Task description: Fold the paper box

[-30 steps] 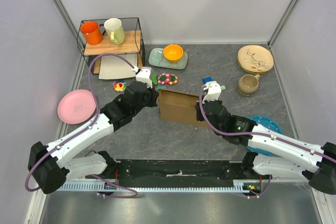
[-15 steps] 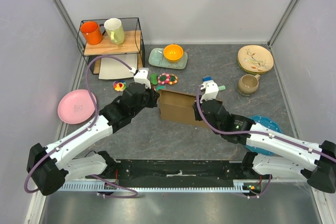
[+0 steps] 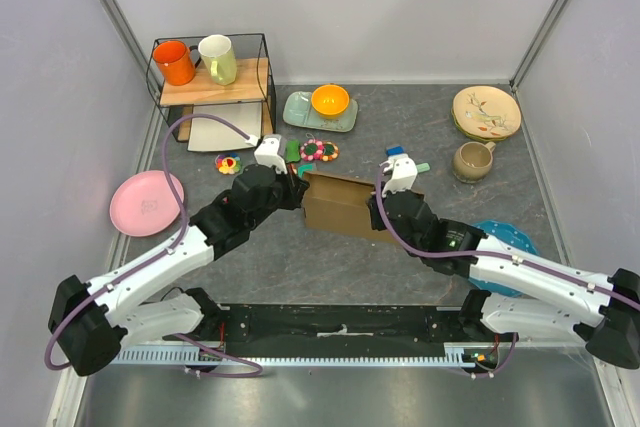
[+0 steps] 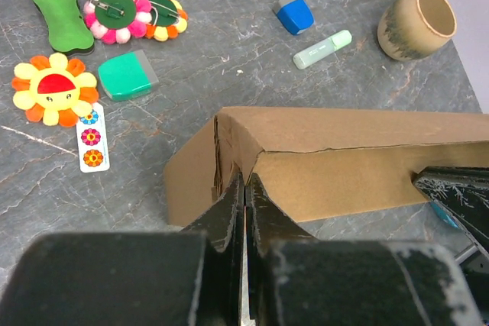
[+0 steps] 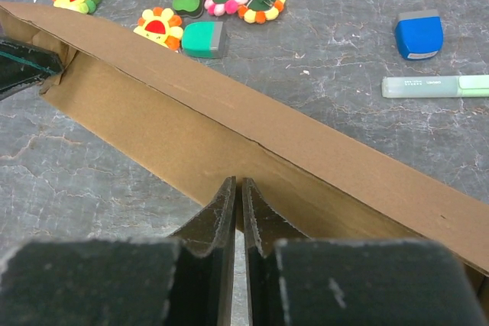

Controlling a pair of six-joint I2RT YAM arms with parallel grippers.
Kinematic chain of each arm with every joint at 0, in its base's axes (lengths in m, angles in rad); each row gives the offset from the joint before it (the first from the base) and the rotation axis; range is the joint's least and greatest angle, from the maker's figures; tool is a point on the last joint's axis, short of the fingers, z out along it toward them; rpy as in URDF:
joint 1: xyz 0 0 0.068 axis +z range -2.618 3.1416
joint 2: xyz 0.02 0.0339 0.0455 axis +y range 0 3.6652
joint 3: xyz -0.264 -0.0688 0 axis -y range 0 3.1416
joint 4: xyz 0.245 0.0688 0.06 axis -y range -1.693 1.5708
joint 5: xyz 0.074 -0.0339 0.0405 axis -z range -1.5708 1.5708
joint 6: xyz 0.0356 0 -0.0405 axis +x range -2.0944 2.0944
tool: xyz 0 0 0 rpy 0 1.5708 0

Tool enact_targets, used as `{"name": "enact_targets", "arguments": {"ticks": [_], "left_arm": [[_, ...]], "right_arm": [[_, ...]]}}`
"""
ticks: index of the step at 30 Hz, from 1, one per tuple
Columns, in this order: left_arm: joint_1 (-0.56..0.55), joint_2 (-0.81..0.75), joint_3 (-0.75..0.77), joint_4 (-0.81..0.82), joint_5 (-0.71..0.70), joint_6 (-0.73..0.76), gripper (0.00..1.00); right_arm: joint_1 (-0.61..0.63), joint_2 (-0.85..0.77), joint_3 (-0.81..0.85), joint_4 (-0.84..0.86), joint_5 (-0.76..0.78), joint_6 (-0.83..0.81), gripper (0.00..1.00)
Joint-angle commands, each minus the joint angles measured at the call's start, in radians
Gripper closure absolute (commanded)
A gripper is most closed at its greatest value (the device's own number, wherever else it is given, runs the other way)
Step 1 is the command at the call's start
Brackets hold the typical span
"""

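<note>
Well left of the paper box (image 3: 342, 205): pink plate (image 3: 147, 203). Behind-left of it is a wire rack (image 3: 212, 72) with an orange mug (image 3: 174, 62), apart and no obstacle. Left claw (image 4: 244, 185) is clenched, nothing seen between the fingers, tips pressed at the box's left end corner where a side flap tucks in. Box sits mid-bench (image 3: 300, 267) between both claws, long walls partly raised, one leaning over, not squared. Right claw (image 5: 236, 188) is all but clenched with only a thin slit, no card seen in it, tips against a long wall toward the box's right end. Step looks like mid-fold: walls being stood up, lid not closed. Next move probably needs the left claw bracing the corner while the right pushes the wall upright; push lightly or the box slides. Just behind the box: felt flowers (image 4: 134, 11) and teal eraser (image 4: 128, 74), which could snag it if it is shoved away. Behind-right: blue eraser (image 4: 293, 14), green highlighter (image 4: 323, 49), brown cup (image 4: 416, 22), near but apart. Right of the box: blue plate (image 3: 505, 237) under the right arm.
</note>
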Motion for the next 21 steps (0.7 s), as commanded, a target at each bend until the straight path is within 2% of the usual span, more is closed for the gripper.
{"name": "enact_targets", "arguments": {"ticks": [1,9,21], "left_arm": [[-0.023,0.050,-0.095,-0.186,0.009,-0.034,0.98],[-0.024,0.061,-0.064,-0.284,-0.141,-0.016,0.98],[-0.021,0.069,0.036,-0.362,-0.223,0.041,0.98]], "right_arm": [[0.004,0.007,-0.051,-0.118,-0.052,0.013,0.88],[0.004,-0.016,-0.064,-0.137,-0.043,0.013,0.88],[0.004,-0.044,-0.079,-0.151,-0.038,0.019,0.88]]}}
